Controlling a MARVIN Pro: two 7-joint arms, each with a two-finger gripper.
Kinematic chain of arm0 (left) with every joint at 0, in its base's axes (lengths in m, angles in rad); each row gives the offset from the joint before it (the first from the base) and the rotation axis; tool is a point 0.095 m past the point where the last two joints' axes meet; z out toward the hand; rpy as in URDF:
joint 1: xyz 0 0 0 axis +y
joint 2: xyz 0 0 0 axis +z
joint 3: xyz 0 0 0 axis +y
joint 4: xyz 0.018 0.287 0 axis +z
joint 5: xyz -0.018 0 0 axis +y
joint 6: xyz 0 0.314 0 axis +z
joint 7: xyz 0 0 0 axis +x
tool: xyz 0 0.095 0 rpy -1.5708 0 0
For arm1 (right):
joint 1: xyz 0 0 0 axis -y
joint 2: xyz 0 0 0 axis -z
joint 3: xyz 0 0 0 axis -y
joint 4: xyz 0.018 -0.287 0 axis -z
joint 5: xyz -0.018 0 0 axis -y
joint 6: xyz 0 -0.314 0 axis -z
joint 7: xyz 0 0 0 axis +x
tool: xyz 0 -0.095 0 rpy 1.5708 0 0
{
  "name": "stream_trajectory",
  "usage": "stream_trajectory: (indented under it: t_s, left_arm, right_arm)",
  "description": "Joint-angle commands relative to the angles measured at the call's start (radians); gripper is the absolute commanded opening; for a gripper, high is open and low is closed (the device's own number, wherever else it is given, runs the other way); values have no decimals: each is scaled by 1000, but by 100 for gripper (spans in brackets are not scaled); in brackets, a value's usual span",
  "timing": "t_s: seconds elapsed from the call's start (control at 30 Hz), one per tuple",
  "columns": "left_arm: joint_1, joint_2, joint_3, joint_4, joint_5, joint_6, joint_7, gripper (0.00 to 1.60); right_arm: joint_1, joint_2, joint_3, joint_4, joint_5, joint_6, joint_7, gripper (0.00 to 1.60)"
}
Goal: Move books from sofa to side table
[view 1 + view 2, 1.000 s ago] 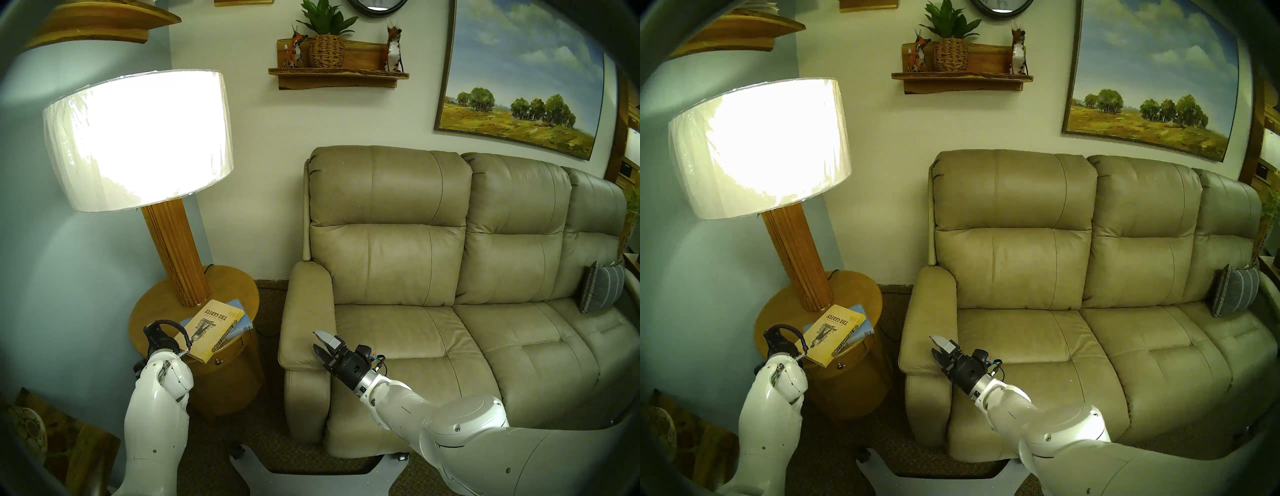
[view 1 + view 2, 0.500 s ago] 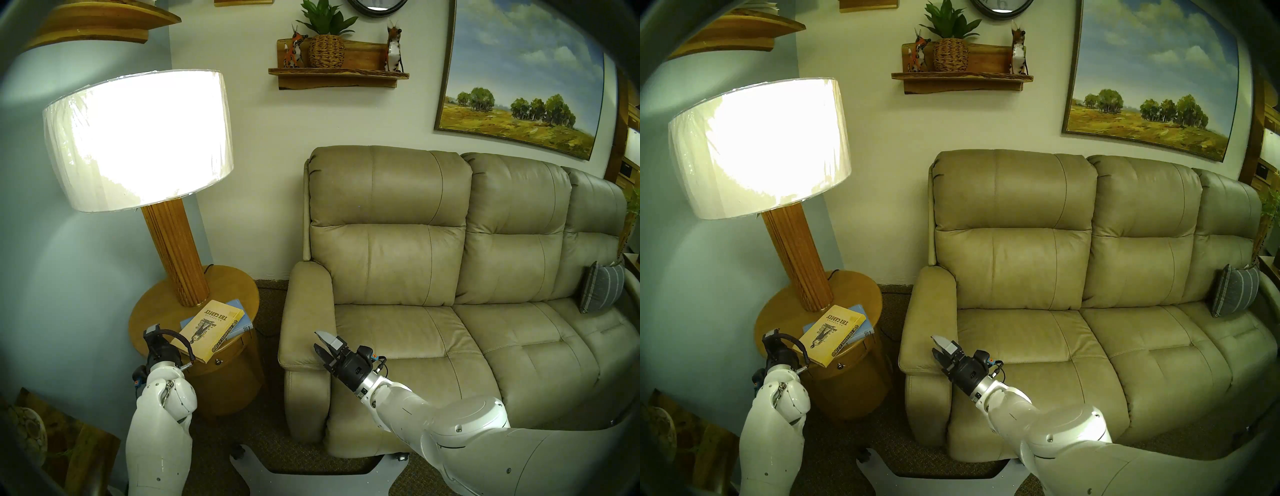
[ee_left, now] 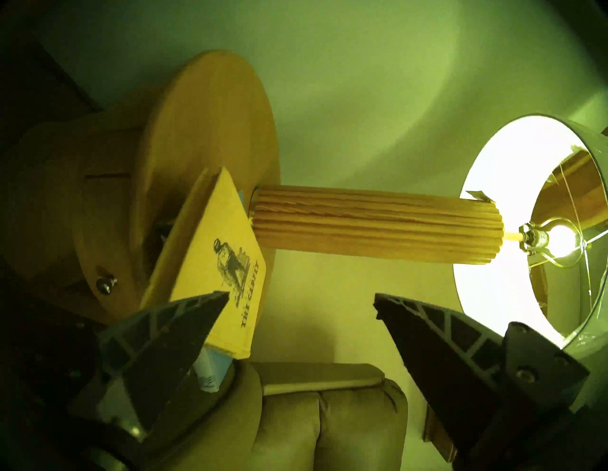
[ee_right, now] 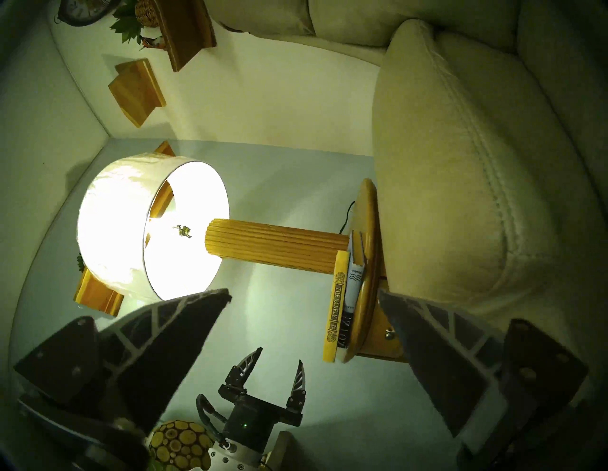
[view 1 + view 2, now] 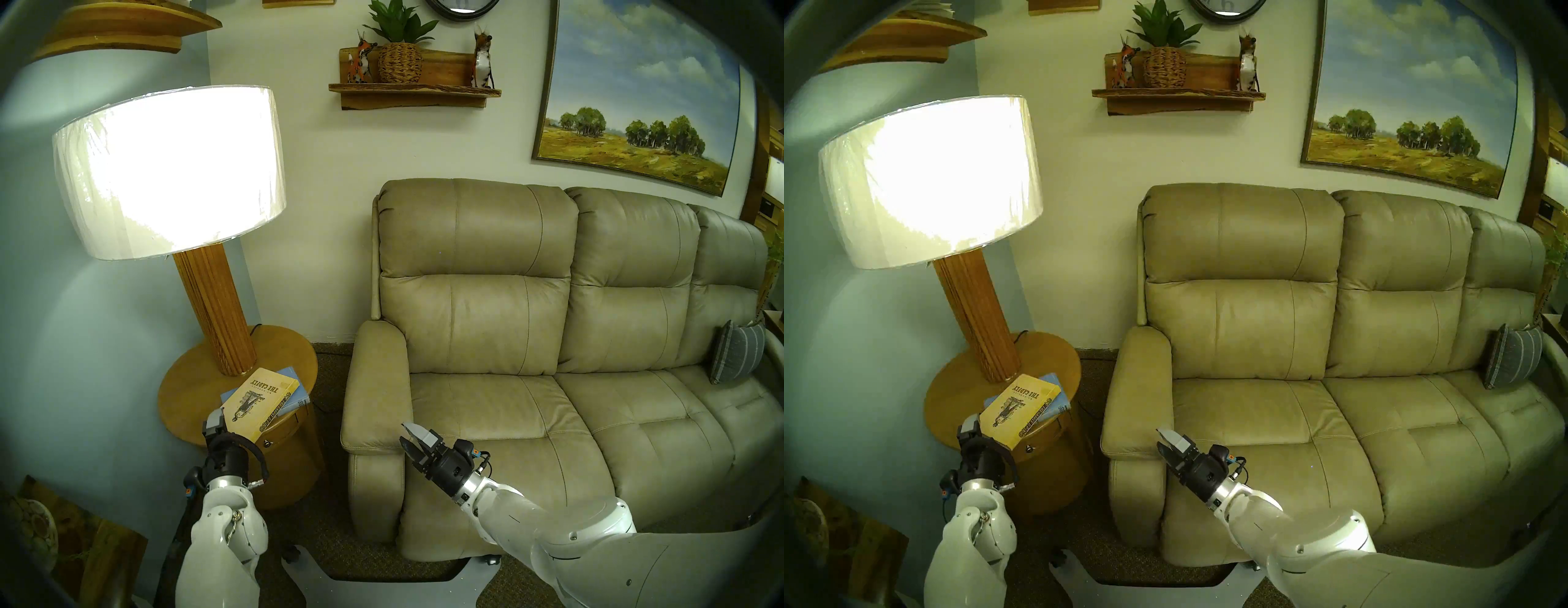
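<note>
The yellow book "THE GADFLY" (image 5: 261, 401) lies on top of the light-blue book (image 5: 297, 395), both on the round wooden side table (image 5: 182, 382). The yellow book's near corner overhangs the table's front edge. My left gripper (image 5: 214, 423) is open and empty, just in front of that corner; the left wrist view shows its spread fingers (image 3: 177, 332) beside the yellow book (image 3: 217, 263). My right gripper (image 5: 409, 433) is open and empty above the front of the tan sofa's (image 5: 488, 407) left armrest. No book shows on the sofa seats.
A lit lamp (image 5: 169, 170) on a ribbed wooden column (image 5: 216, 310) stands on the table behind the books. A grey striped cushion (image 5: 736, 356) leans at the sofa's right end. A wall shelf (image 5: 413, 91) hangs above. Wooden decor (image 5: 38, 530) sits at the lower left.
My left arm has drawn back and swung right, and its fingers now show by the yellow book's near corner. My right gripper has moved slightly back and right. The books have not moved.
</note>
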Motion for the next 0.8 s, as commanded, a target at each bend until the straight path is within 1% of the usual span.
stream_trajectory:
  t_s: [0.0, 0.37, 0.77]
  left_arm:
    - [84, -24, 37, -36, 25, 15, -100, 160]
    - [61, -11, 37, 32, 47, 22, -193, 160]
    - [50, -14, 32, 58, 53, 28, -237, 160]
  right_arm:
    - [-22, 31, -8, 1, -6, -10, 69, 160]
    - [-29, 26, 10, 0, 9, -39, 69, 160]
    - [-31, 24, 15, 0, 14, -48, 69, 160]
